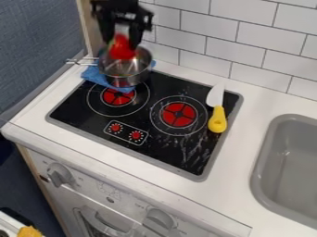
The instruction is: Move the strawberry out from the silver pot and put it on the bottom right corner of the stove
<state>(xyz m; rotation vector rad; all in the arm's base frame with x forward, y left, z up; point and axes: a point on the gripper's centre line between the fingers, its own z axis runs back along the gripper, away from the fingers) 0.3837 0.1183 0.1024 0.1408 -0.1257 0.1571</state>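
The white tiled wall [260,37] rises behind the work surface [243,139], and a blue-grey wall [37,46] stands to its left. The oven front [77,192] lies below the surface's front edge and bears two grey knobs, one [59,174] near its left end and the other [158,220] farther right. The black stove [167,155] is set into the surface; it carries a red-centred burner at left [117,96], a second at right [178,114], and a small printed control panel [126,133] nearer its front edge. Pale streaks mark the stove toward its front right corner. The grey sink [261,152] is let into the surface to the right of the stove.

I have my tool [121,43] over the mouth of the silver pot [127,74], closed on the strawberry [123,52]. The pot is at the stove's back left corner, above the blue cloth [93,76], with its wire handle [80,61] pointing left. The knife lies near the stove's right edge, its yellow handle [218,120] toward the front and its white blade [215,96] toward the tiled wall. The strawberry, red with a touch of green, sits between my tool's fingers at the pot's opening, well apart from the stove's front right corner.
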